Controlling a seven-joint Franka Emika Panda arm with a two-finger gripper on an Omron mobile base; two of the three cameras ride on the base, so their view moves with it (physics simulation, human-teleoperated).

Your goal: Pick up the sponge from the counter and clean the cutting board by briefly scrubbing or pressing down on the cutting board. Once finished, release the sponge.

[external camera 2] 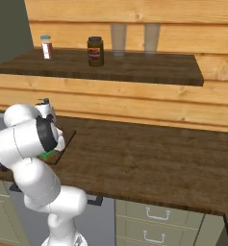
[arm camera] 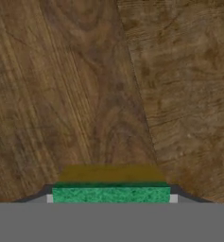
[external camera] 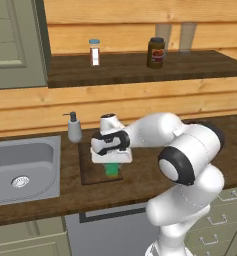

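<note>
We see the white arm reaching forward and down over the counter, its gripper pointing straight down at the cutting board. The jaws are clamped on the sponge, the green block showing just under the hand and resting on or just above the board's near half; we cannot tell from the left base view whether it touches the wood. In the hand view the sponge sits crosswise between the two finger tips, green face toward the camera and a yellowish edge beyond it, with the board's grain close behind. From the right base view, a sliver of green peeks out past the arm's dark joint, over the board's edge. A soap dispenser stands just behind the board's far left corner, beside the steel sink. On the higher shelf a white-labelled jar and a dark jar stand well apart.
</note>
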